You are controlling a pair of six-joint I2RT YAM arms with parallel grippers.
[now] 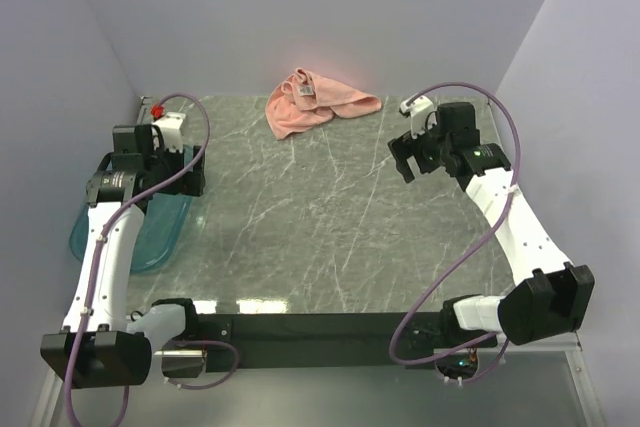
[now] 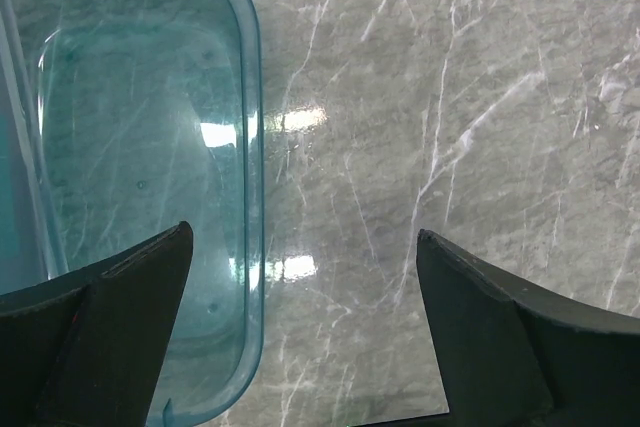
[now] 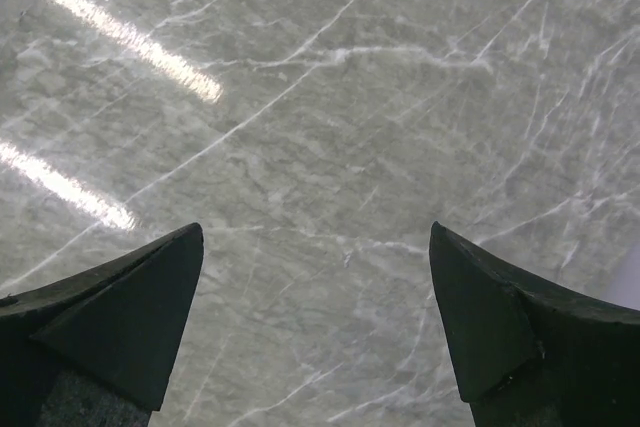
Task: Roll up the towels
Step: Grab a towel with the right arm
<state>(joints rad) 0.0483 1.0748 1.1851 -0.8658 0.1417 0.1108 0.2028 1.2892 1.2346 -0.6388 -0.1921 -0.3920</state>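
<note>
Closest in, our left claw (image 2: 305, 242) hangs with its jaws spread wide and nothing between them. Our right claw (image 3: 315, 232) is the same, its jaws far apart over bare marble.

Below the left claw and off to its left lies the teal tray (image 2: 255, 147). Its long rim passes just inside the claw's left finger, and we see nothing in the part of it that shows. Under the right claw the table (image 1: 320, 237) shows only its grey veined top.

Farther out, ahead of both claws and well apart from each, the towel (image 1: 318, 102) lies near the table's far edge, somewhat closer to the right claw than to the left. It is a loose, crumpled heap with its white label (image 1: 303, 90) showing near the top. Neither wrist view catches it.

We judge that the task has not really begun. The towel is neither spread flat nor rolled, and neither claw touches it. Everything is left to do: reach it, pull it out flat, then roll it up from one edge.
</note>
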